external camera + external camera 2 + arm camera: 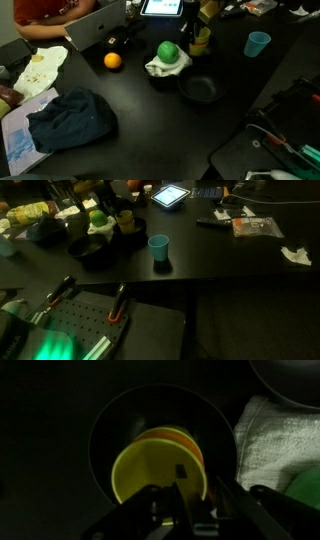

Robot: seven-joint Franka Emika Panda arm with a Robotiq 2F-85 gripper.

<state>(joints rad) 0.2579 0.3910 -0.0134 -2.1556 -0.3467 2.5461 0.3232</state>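
A stack of yellow and orange cups stands inside a black bowl (110, 430). My gripper (200, 475) comes down on the top cup's rim, one finger inside the cup and the other outside, with the cup wall between them as they close. In both exterior views the gripper (200, 28) (122, 210) hangs over the stack. A green ball (167, 51) (98, 219) rests on a white towel (160, 68) (275, 440) right beside the stack.
A second black bowl (200, 90) (88, 248) sits near the towel. A blue cup (258, 43) (158, 247), an orange (113, 60), a blue cloth (70, 120), a tablet (162, 7) (170, 195) and a laptop (95, 25) are spread over the dark table. A person sits behind the laptop.
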